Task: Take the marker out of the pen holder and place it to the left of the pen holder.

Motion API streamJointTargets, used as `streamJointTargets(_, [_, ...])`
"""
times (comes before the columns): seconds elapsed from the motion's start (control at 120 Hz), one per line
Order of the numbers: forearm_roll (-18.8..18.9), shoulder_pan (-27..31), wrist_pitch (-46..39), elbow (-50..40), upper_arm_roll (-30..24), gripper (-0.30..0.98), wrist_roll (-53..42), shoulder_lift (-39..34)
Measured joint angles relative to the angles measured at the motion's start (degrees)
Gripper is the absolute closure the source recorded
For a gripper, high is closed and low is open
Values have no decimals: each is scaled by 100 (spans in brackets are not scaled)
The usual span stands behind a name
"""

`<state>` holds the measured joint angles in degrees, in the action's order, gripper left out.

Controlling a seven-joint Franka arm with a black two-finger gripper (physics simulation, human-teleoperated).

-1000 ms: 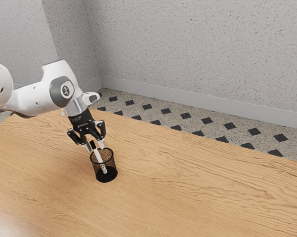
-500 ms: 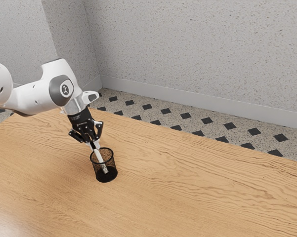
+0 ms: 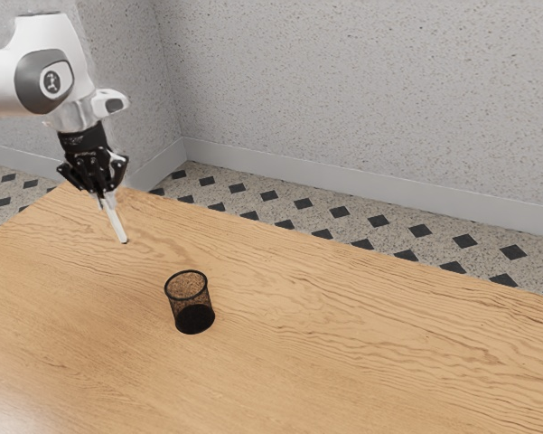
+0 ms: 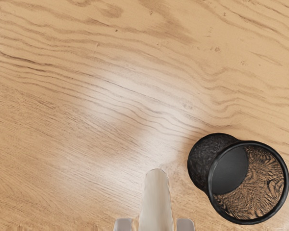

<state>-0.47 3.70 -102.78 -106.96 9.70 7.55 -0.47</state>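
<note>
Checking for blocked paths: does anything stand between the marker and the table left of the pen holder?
Nothing visible does. The hand holds the marker above the table, and the pen holder stands off to one side.

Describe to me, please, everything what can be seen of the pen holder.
The pen holder is a round, black, open-topped cup. Its wall looks like fine wire mesh, with wood grain visible through it; the rim is a thicker ring, and the base looks dark and solid. It stands upright on the wooden table, with nothing inside. Only the table touches it: the claw holds the marker apart from it, in the air.
</note>
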Motion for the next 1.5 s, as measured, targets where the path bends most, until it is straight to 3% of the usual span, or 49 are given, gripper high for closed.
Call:
streamJointTargets(0.175, [1340, -3, 934, 112, -79, 78, 64, 631])
streamJointTargets(0.35, [1805, -438, 1400, 243, -93, 77, 97, 1414])
streamJointTargets(0.867, [1761, -571, 1699, 595, -102, 76, 160, 2432])
streamJointTargets(1.425, [1619, -579, 1696, 631, -121, 77, 174, 2724])
streamJointTargets(1.5, [1546, -565, 1696, 630, -119, 62, 171, 2730])
